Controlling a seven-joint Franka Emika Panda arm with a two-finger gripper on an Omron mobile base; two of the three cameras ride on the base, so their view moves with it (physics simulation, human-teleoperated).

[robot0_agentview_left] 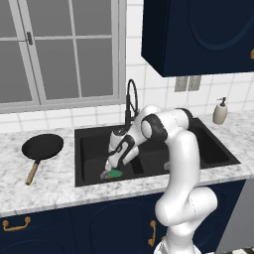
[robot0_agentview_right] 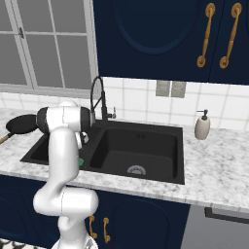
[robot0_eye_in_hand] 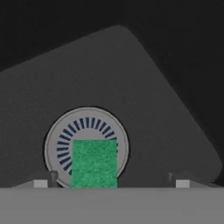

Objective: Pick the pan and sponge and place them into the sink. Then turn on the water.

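Marble counter (robot0_agentview_left: 49,183) under a window, navy cabinets above and below. One sink (robot0_agentview_left: 89,133), two basins: right basin bare, left holds the gripper (robot0_agentview_left: 110,172) low over its drain (robot0_eye_in_hand: 65,138). One pan (robot0_agentview_left: 42,147) on the counter left of the sink, apart from its rim, handle toward the front edge. One sponge (robot0_eye_in_hand: 94,162) over the drain, between spread fingers; contact not discernible. One soap bottle (robot0_agentview_left: 220,111) at the back right.

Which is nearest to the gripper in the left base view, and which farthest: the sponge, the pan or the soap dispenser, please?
From the gripper:
1. sponge, right at the fingertips, low in the sink's left basin.
2. pan, on the left counter.
3. soap dispenser, far right, by the wall.
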